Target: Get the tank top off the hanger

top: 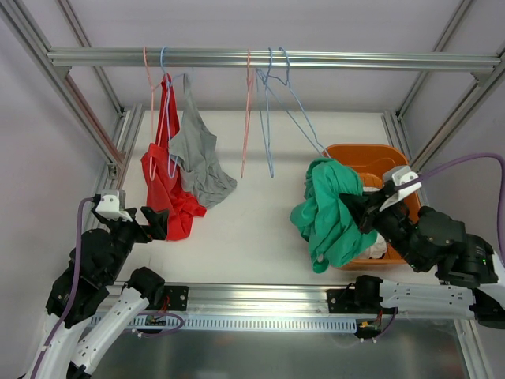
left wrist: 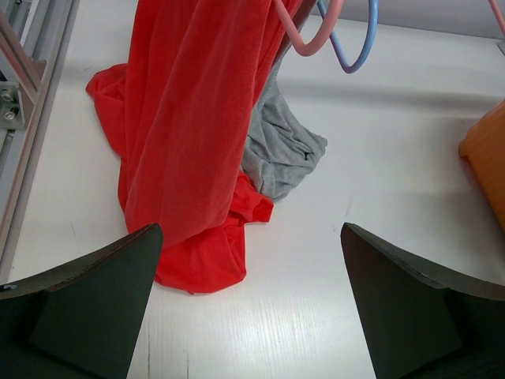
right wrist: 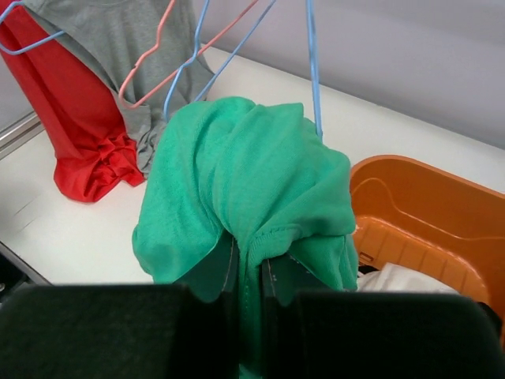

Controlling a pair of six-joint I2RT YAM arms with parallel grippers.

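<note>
A green tank top [top: 327, 217] is bunched at the left rim of the orange basket [top: 371, 158]. My right gripper [top: 359, 207] is shut on its fabric. In the right wrist view the green cloth [right wrist: 252, 174] drapes over both fingers, pinched at my right gripper [right wrist: 251, 260]. A blue hanger [right wrist: 313, 71] runs down into the top of the cloth, and its wire [top: 296, 110] slants from the rail to the garment. My left gripper [top: 158, 221] stands open and empty beside the red garment [top: 166, 185]. In the left wrist view, table shows at my left gripper [left wrist: 251, 233].
A red garment [left wrist: 189, 118] and a grey one [left wrist: 280, 150] hang on hangers from the metal rail [top: 268, 57], their hems pooled on the table. A bare pink hanger [top: 247, 118] and a bare blue hanger [top: 264, 126] hang mid-rail. The basket [right wrist: 426, 213] holds white cloth.
</note>
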